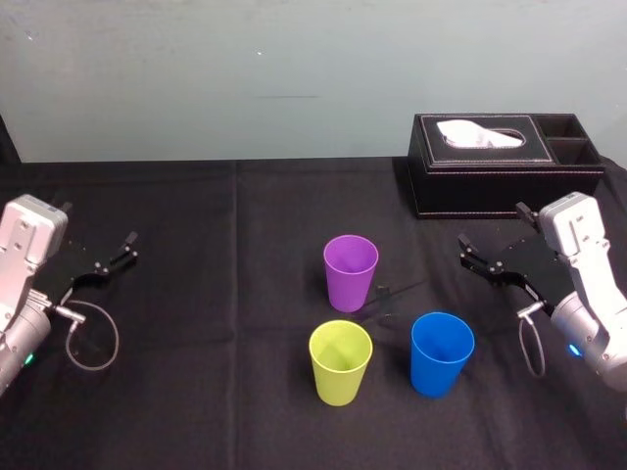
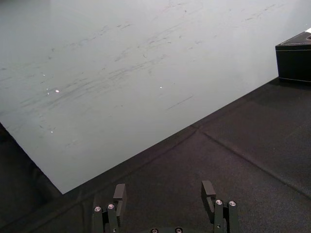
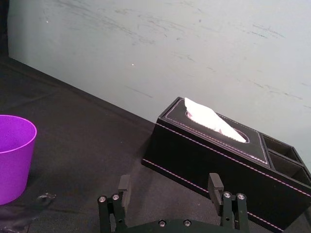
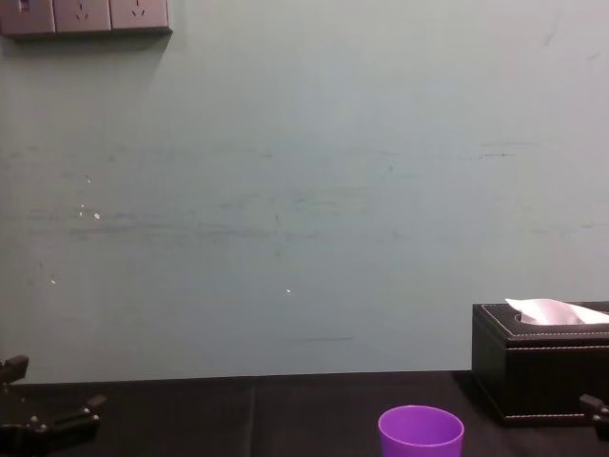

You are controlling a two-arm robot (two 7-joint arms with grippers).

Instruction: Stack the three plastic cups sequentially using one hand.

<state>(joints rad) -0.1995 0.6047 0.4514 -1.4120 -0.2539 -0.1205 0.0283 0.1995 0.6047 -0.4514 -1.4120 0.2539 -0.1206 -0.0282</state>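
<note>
right gripper (image 1: 493, 235) open | blue cup (image 1: 442, 354) nearest, to its left | I'd pinch its wall gently (squashy plastic) | left gripper (image 1: 98, 225) open, parked

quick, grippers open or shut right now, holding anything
left gripper: open, holding nothing
right gripper: open, holding nothing

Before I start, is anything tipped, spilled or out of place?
The purple cup, yellow-green cup and blue cup stand upright, apart. Only oddity: a small dark scrap on the cloth beside the purple cup.
</note>
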